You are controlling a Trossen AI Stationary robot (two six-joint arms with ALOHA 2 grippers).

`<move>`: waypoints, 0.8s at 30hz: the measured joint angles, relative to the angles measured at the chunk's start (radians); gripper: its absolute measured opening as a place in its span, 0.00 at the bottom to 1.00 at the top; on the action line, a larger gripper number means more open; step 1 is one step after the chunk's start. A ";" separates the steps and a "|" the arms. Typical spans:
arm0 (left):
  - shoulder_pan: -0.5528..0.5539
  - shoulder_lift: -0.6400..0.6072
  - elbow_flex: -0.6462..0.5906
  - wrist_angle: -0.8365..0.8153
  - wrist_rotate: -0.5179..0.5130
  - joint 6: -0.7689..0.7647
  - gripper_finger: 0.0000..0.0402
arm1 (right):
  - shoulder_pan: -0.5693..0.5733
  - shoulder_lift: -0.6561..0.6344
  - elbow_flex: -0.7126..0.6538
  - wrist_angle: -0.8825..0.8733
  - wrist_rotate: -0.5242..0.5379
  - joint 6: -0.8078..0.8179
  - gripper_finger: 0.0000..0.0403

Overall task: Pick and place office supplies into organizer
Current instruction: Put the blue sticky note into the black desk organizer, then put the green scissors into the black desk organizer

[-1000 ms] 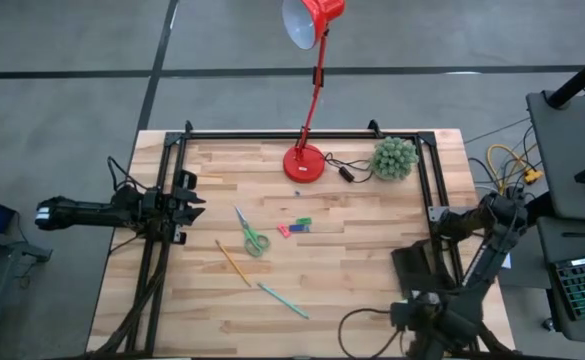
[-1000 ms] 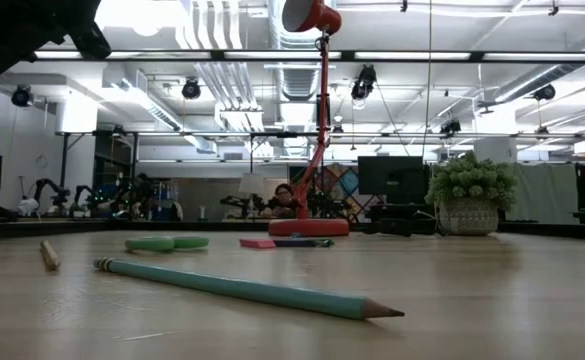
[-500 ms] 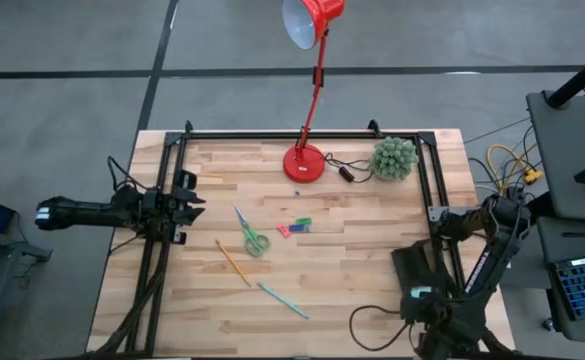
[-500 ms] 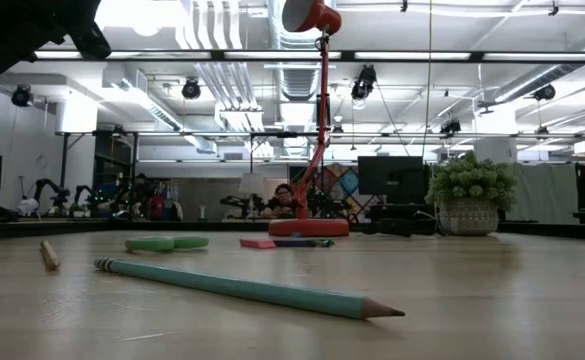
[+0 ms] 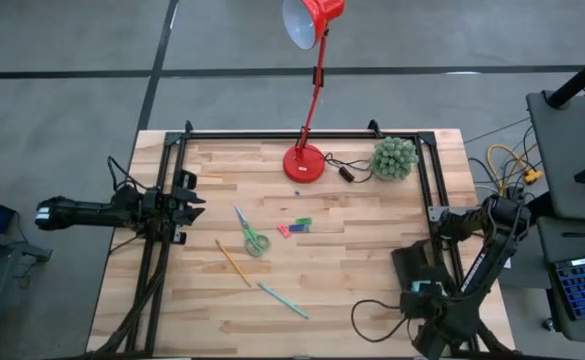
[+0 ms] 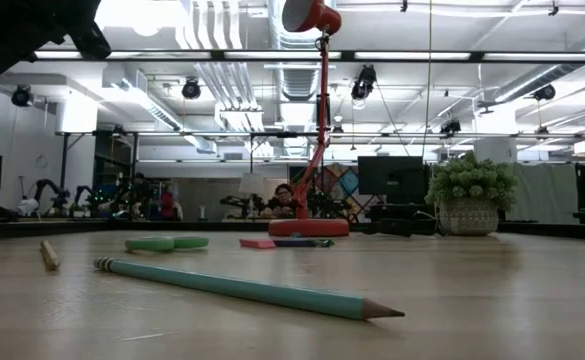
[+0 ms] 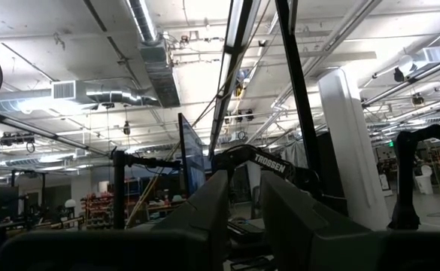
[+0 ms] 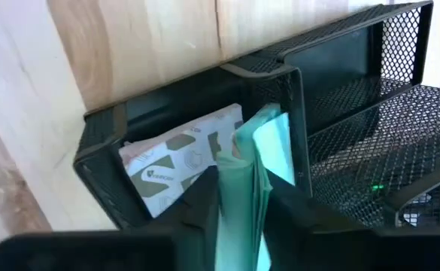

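My right gripper (image 8: 244, 190) hangs over the black mesh organizer (image 8: 340, 98) at the table's near right corner (image 5: 408, 266), shut on a light-teal sticky-note pad (image 8: 268, 143). The pad's end stands above a compartment where a white patterned pad (image 8: 178, 162) lies. Green-handled scissors (image 5: 252, 236), a yellow pencil (image 5: 233, 262), a teal pencil (image 5: 283, 300) and small red and green pieces (image 5: 294, 227) lie flat mid-table. My left gripper (image 5: 187, 195) waits at the left edge, slightly open and holding nothing. My right gripper pinches the sticky-note pad between its two fingers (image 8: 201, 207), on the pad's flat faces (image 8: 238, 188). The fingers point steeply down from above. The pad's free end sticks out past the fingertips toward the compartment, its leaves fanned a little apart.
A red desk lamp (image 5: 304, 162) and a green fuzzy plant (image 5: 394, 158) stand at the far edge. Black frame rails (image 5: 162, 250) run along the table's left, far and right sides. A person (image 6: 283, 197) sits far behind the table.
My right arm has sunk toward the organizer and tipped its gripper more steeply down. The things mid-table have stayed where they were.
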 joint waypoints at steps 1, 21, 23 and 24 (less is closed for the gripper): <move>0.000 0.000 0.000 0.000 0.000 0.000 0.16 | 0.000 0.000 0.000 0.001 -0.001 0.000 0.23; 0.000 0.000 0.000 0.000 0.000 0.000 0.16 | -0.007 0.000 0.102 -0.001 -0.156 0.017 0.38; 0.000 0.000 0.000 0.000 0.000 0.000 0.16 | -0.007 0.000 0.117 -0.004 -0.150 0.025 0.38; 0.000 0.000 0.000 0.000 0.000 0.000 0.16 | -0.007 0.000 0.124 -0.006 -0.148 0.033 0.38</move>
